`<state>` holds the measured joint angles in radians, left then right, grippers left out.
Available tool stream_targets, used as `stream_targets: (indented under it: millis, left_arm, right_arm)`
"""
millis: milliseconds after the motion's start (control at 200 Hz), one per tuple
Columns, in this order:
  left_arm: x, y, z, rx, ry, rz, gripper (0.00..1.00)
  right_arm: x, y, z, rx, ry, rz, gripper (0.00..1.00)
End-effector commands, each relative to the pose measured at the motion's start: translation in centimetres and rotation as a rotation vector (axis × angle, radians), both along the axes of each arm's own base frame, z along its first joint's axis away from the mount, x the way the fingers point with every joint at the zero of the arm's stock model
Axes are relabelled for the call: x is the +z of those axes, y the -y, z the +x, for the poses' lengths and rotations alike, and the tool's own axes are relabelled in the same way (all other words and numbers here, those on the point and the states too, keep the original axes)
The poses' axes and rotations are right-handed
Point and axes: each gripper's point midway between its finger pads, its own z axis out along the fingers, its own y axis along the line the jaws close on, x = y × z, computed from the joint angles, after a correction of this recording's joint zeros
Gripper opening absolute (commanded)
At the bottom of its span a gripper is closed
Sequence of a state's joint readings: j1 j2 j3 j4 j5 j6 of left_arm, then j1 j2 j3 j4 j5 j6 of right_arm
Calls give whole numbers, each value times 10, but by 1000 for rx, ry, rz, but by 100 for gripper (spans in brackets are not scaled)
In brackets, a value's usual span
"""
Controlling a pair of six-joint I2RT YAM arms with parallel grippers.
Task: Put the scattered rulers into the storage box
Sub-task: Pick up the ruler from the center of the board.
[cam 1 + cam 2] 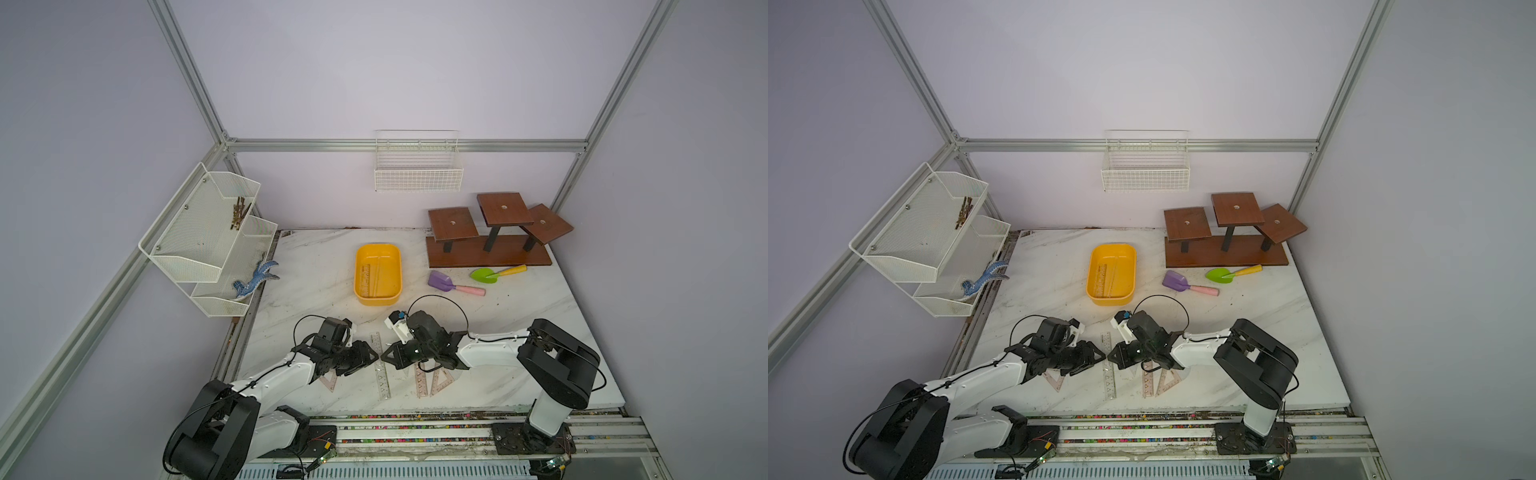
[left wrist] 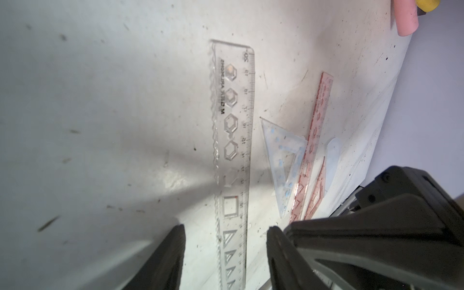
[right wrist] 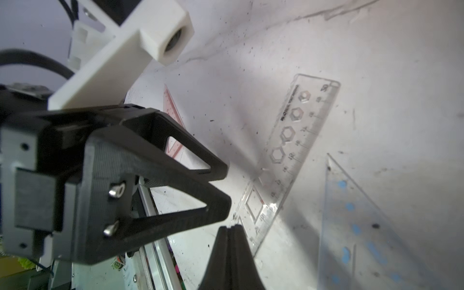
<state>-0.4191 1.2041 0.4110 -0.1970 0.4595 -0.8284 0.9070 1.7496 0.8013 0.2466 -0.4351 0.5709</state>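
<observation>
A clear straight ruler (image 1: 383, 382) (image 1: 1108, 379) lies flat near the table's front edge. In the left wrist view the ruler (image 2: 234, 140) runs between the fingers of my open left gripper (image 2: 226, 251), with a gap on both sides. My right gripper (image 3: 229, 227) is shut, nothing visible between its fingers, its tip at the ruler's (image 3: 293, 150) edge opposite the left gripper (image 3: 223, 188). A clear set square (image 2: 283, 160) (image 3: 364, 226), a pink ruler (image 1: 420, 384) and a pink set square (image 1: 442, 380) lie under the right arm. Another pink set square (image 1: 328, 382) is under the left arm. The yellow storage box (image 1: 357, 266) (image 1: 1090, 274) behind holds rulers (image 1: 370, 278).
A purple shovel (image 1: 442, 282) and a green shovel (image 1: 486, 274) lie right of the box. A brown wooden stand (image 1: 490, 253) is at the back right. A white wire basket (image 1: 417, 178) hangs on the back wall, a white mesh shelf (image 1: 199, 232) on the left.
</observation>
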Motion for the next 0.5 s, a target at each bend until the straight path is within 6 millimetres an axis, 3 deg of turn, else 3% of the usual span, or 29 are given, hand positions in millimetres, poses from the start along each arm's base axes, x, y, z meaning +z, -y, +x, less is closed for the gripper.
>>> stream_targets:
  millis: [0, 495]
  left_arm:
    - [0, 1, 3, 5, 1, -11, 56]
    - [-10, 1, 2, 7, -30, 2, 62]
  right_arm:
    - [-3, -8, 8, -2, 13, 23, 5]
    - [-26, -5, 8, 0, -28, 4, 4]
